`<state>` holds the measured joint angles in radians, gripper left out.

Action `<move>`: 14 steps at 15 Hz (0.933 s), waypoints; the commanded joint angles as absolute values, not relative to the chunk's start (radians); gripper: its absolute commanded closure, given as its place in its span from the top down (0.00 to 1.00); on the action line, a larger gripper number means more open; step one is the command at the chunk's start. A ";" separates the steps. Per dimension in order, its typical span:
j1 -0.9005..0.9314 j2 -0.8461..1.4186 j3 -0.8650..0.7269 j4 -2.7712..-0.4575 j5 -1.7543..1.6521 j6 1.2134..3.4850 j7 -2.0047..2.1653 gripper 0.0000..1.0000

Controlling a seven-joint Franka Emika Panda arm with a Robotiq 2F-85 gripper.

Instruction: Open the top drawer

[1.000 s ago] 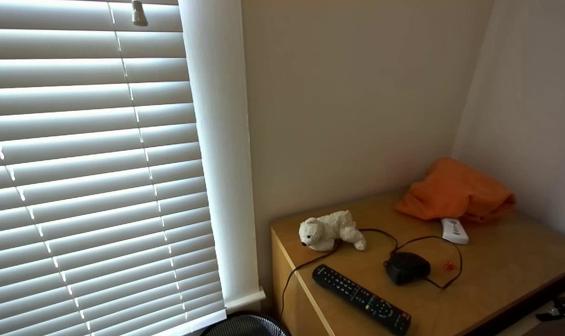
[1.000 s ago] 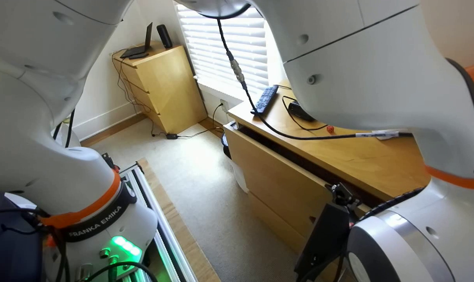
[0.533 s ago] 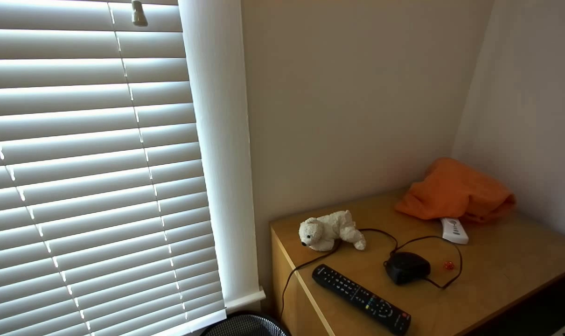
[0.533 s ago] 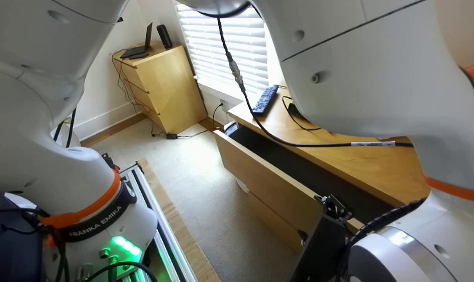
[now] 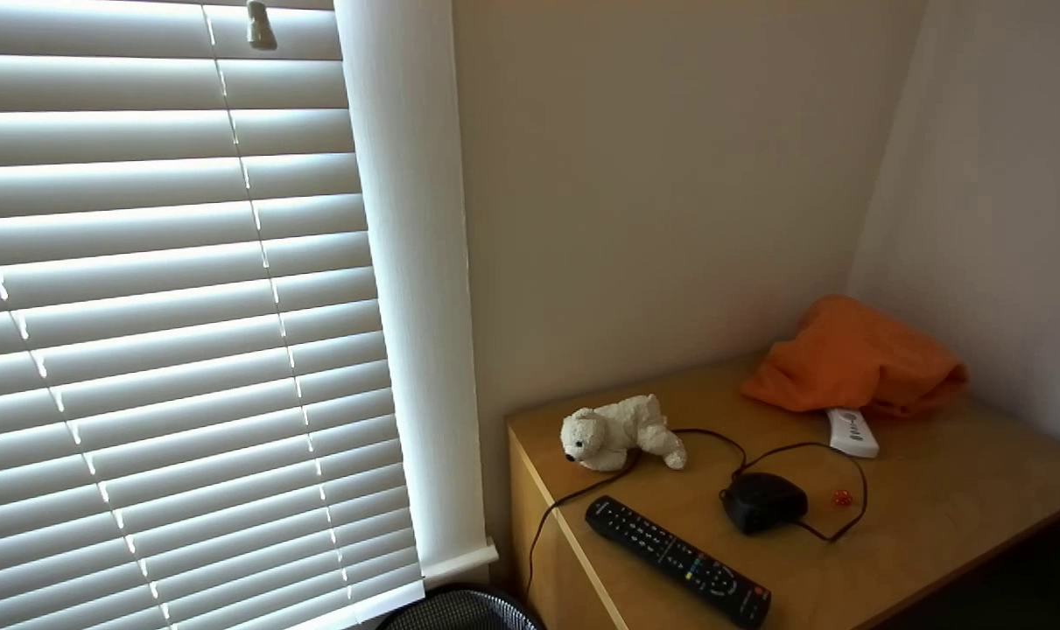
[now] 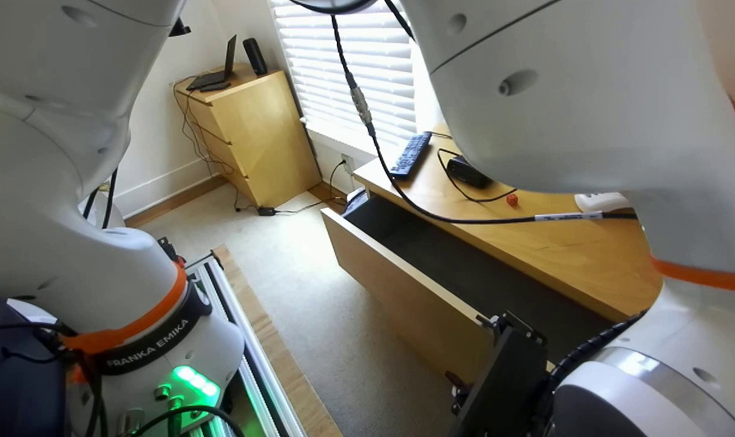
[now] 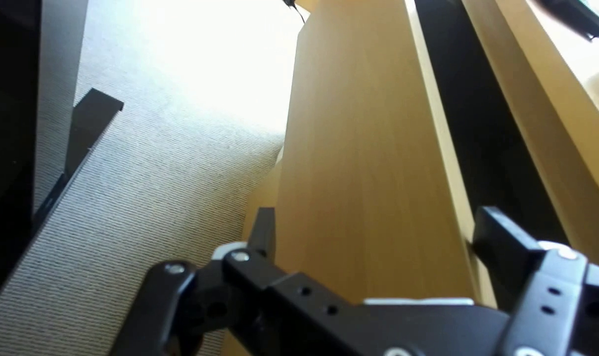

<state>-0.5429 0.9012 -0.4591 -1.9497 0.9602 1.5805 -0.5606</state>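
My fingers looked matt, the screws beside them shiny metal. Between my fingers the drawer front was smooth wood, faintly grained. Below them I saw rough, ribbed carpet. Beyond them the dresser top was satiny wood, bearing a plastic remote, nubbly plush bear and matt cloth.

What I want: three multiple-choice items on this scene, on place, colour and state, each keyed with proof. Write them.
1. Where does the toy bear lie?
A. On the floor
B. On the dresser
C. In the black bin

2. What colour is the cloth?
A. Orange
B. Green
C. Blue

3. How does that dresser's top drawer stand?
A. Fully shut
B. Removed
C. Open

1: B, since an exterior view shows it resting there.
2: A, since that view shows orange fabric.
3: C, since its dark interior shows.
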 commanded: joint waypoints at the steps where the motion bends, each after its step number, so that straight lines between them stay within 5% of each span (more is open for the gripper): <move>1: -0.554 0.883 -0.456 -1.940 0.862 1.613 -0.426 1.00; 14: -0.612 0.776 -0.382 -1.898 0.765 1.430 -0.283 1.00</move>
